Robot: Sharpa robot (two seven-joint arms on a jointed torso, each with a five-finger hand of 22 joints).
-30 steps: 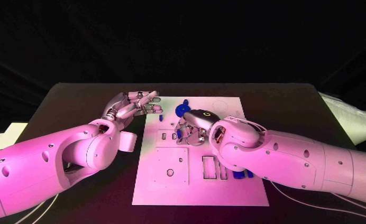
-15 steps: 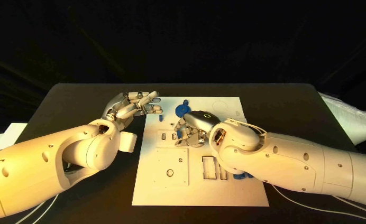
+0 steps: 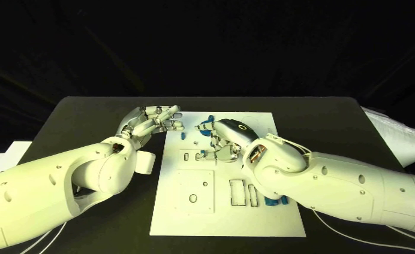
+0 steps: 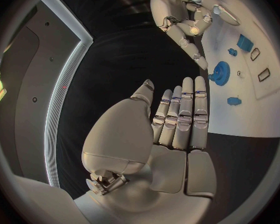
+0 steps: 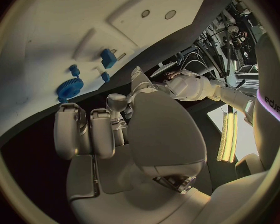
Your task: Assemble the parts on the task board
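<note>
White flat task board lies mid-table on the black table, between the two arms. Left hand hovers just off the board's far left corner; fingers straight and side by side, thumb apart, holding nothing. Blue toothed gear sits on the board just ahead of those fingertips; small blue part lies beside it, nearer the left hand, and a blue block is farther along the board. Right hand is over the board's far middle, just right of the left hand, palm down with fingers curled toward the board surface; cannot tell if it grips anything. In the right wrist view the curled fingers are bunched, with the gear beyond them. More blue pieces peek out under the right forearm, near the rectangular slots.
</note>
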